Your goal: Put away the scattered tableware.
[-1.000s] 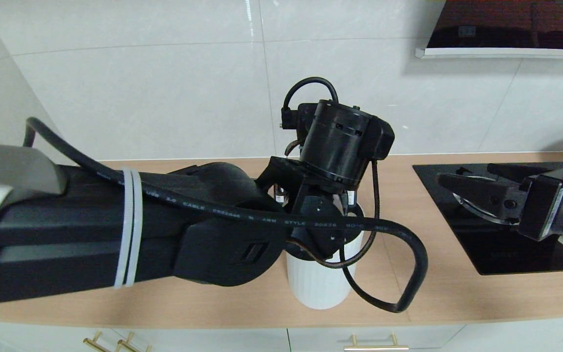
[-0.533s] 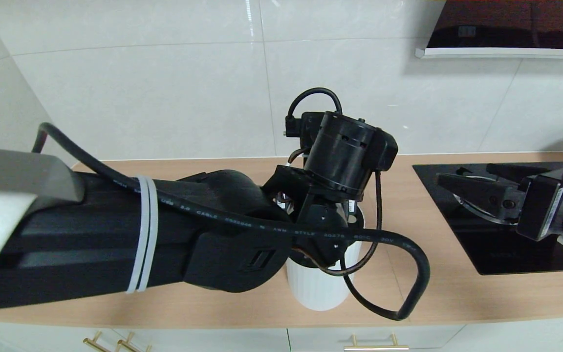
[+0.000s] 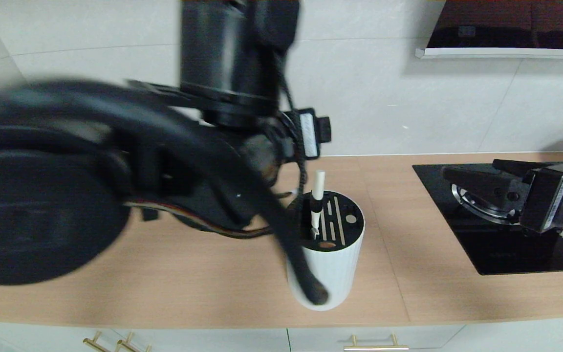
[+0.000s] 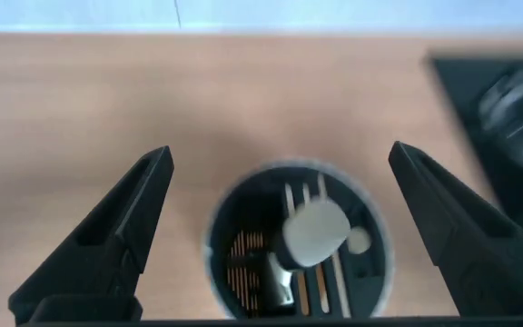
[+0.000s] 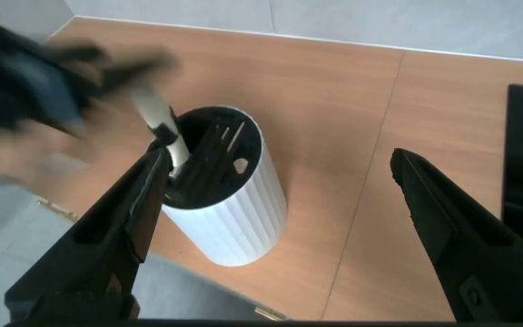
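Utensil (image 4: 314,233) stands upright, white handle up, in holder (image 3: 340,269) directly below left gripper (image 4: 278,154), fingers spread, empty.

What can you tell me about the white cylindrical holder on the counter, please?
The holder is a white cylinder with ribbed walls, plastic or ceramic by its look, and a black top cut with narrow slots and a round hole. It stands upright near the front edge of the wooden counter, left of the black cooktop. A white-handled utensil stands in one slot, handle up. The left claw hangs open above it, not touching.
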